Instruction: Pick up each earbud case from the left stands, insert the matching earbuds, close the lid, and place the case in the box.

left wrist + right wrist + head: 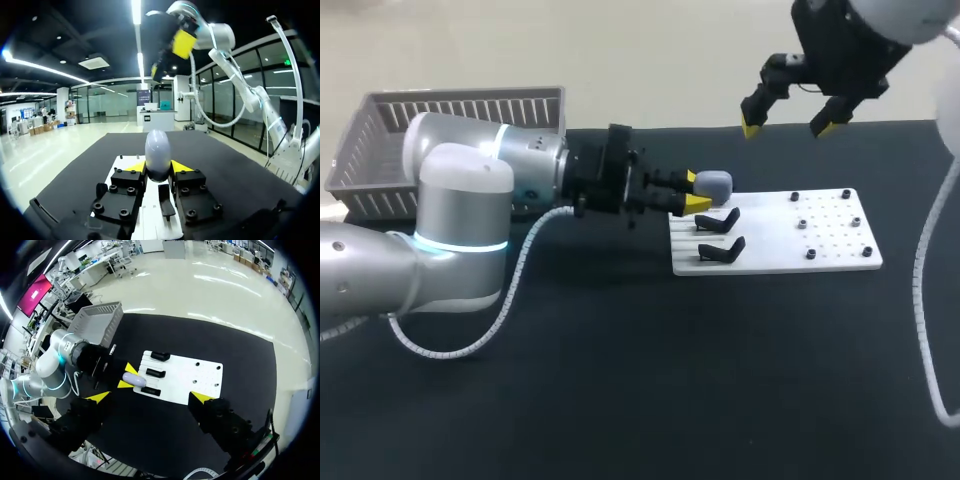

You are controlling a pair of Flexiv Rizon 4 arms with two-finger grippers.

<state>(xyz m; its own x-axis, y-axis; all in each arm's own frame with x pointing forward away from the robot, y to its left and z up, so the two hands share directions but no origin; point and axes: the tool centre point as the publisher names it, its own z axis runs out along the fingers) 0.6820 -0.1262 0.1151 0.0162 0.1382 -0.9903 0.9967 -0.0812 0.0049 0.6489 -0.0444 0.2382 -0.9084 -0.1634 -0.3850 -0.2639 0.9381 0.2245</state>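
A pale lavender earbud case [713,183] with its lid closed sits between the yellow tips of my left gripper [696,190], over the rear left corner of the white board [790,245]. In the left wrist view both fingers press the case [158,152] from its two sides, above a black stand [166,200]. My right gripper [786,127] hangs open and empty, high above the board's far edge. From the right wrist view, the case [134,380] lies just beside three black stands [155,373] on the board [190,372].
A grey slatted basket [450,115] stands at the table's back left, behind my left arm. The board's right half carries small black pegs [810,253] and rows of holes. Dark table surface lies in front of the board.
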